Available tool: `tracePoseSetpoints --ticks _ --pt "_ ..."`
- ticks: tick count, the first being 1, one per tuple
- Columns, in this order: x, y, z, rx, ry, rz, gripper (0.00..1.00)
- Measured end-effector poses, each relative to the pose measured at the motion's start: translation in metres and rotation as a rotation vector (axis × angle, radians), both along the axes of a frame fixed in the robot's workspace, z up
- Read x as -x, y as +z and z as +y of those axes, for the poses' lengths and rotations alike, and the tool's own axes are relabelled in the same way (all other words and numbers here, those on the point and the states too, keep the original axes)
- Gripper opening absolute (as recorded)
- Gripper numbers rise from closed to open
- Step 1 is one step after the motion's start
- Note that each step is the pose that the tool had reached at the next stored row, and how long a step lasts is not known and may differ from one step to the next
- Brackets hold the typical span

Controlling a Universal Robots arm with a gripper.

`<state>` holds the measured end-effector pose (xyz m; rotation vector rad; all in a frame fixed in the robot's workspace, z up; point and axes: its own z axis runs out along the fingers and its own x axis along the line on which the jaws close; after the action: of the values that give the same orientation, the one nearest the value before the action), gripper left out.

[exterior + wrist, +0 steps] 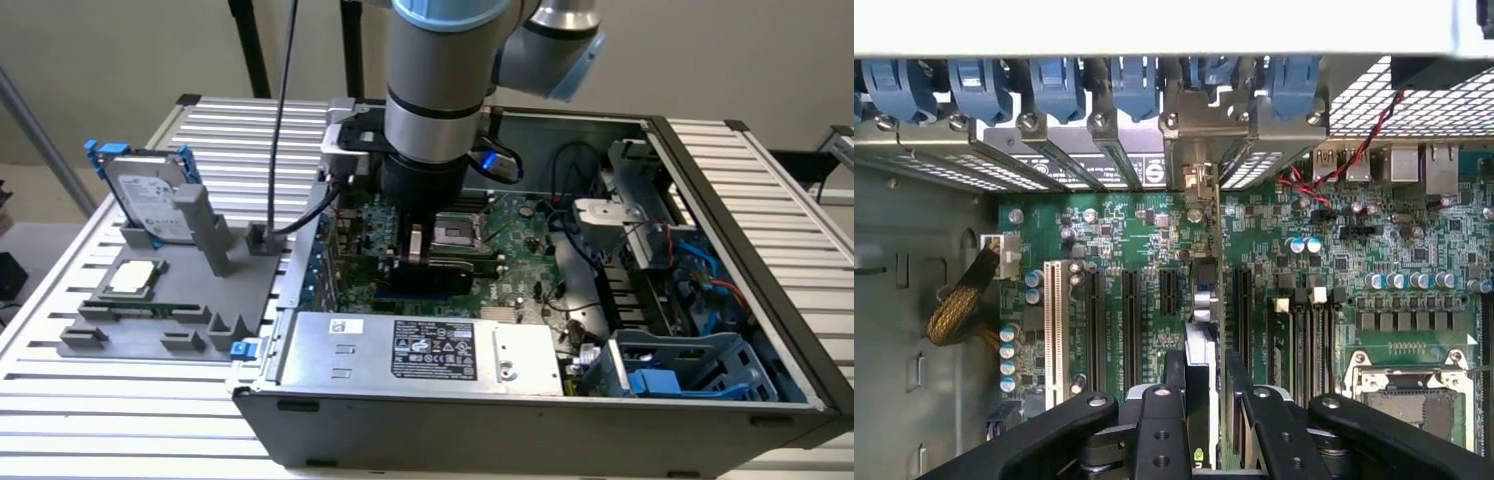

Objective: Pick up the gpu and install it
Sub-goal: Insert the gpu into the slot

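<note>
The tool [1199,415] grips the gpu [1199,340] edge-on, its 2 fingers [1159,425] closed partway against the card's flat faces. Held upright like this, the card's lower edge can line up with the long slots [1126,320] on the green motherboard [1354,250]. Its metal bracket end points toward the row of blue clips [1054,85] in the upper part of the wrist view, probably so the bracket can meet the case's rear openings.

In the exterior view the arm [434,90] reaches straight down at centre frame into the open computer case [534,400], and the card sits low over the board, whether seated I cannot tell.

At the exterior view's left, on the tabletop [27,390], a grey holder [147,320] keeps a hard drive [147,195] propped up and a small square chip [134,277] lying flat.
</note>
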<state>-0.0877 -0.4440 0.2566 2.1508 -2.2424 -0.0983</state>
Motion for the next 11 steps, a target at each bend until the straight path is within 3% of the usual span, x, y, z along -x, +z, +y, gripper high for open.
tracePoseSetpoints --ticks 11 --pt "-0.0025 -0.0051 -0.0017 0.0005 0.000 0.0055 0.27"
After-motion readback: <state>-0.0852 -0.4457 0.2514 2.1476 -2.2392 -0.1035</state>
